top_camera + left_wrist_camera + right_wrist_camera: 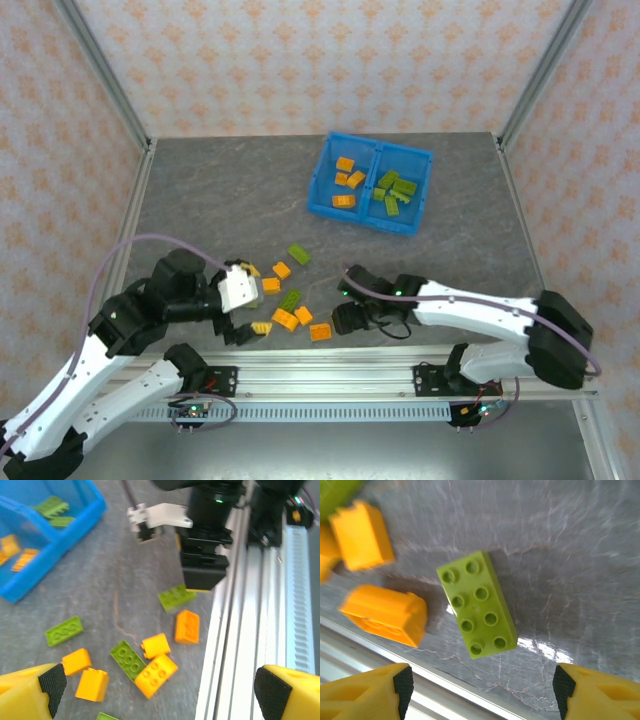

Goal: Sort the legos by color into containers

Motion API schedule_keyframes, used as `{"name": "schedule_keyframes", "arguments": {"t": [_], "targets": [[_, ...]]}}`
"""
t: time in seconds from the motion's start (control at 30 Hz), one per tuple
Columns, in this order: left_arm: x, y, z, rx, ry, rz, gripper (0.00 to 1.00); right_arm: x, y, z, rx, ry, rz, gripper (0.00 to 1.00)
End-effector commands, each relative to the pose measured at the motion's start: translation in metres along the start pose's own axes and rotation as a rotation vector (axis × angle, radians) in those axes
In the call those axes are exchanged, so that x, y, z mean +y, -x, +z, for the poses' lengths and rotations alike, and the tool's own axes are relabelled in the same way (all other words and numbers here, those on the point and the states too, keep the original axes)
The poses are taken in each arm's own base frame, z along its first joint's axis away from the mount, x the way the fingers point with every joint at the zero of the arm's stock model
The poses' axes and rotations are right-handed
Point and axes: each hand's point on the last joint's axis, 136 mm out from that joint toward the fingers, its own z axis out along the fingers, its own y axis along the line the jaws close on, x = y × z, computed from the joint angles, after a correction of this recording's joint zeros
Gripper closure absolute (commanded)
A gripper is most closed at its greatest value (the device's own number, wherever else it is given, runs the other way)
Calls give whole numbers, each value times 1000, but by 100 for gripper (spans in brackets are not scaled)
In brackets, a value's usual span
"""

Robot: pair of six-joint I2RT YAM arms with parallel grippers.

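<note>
Right wrist view: right gripper [482, 687] jaws apart over a green brick [477, 605]; left gripper [162, 686], out of this view, spread wide, empty.

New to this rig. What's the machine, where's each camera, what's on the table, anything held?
Two robot arms are bolted at the table's near edge, each ending in two fingers. The overhead picture looks down from behind them. The other two come from a camera on each wrist, so the yellow left fingers and right fingers show at the bottom corners. On the grey table sits a blue bin with two compartments: orange bricks in its left one, green bricks in its right. Loose bricks of both colours lie near the arms. Both pairs of fingers are open and hold nothing; the right pair hangs over a single green brick.
</note>
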Motion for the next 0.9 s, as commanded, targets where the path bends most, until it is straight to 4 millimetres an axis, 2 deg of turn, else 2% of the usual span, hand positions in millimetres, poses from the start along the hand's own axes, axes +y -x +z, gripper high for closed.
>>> {"name": "schedule_keyframes", "arguments": {"t": [0.0, 0.17, 0.33, 0.43, 0.5, 0.67, 0.73, 0.87], "targets": [[-15, -5, 5, -30, -77, 126, 0, 7, 7, 11, -7, -59, -78, 27], [-11, -17, 22, 8, -84, 98, 0, 9, 10, 35, 12, -111, -98, 34], [-3, -17, 27, -3, -47, 99, 0, 6, 10, 46, 15, -137, -94, 52], [-1, -15, 29, -30, -30, 100, 0, 0, 13, 44, -14, -158, -81, 64], [-3, -11, 31, -60, -44, 100, 0, -4, 19, 37, -54, -176, -69, 70], [-4, 7, 31, -107, -84, 85, 0, 10, 50, 1, -201, -129, -49, 71], [9, 19, 29, -116, -29, 52, 0, 16, 68, -22, -285, -97, -20, 71], [48, 47, 16, -159, 160, -9, 0, 14, 113, -71, -436, -23, 112, 71]]}}
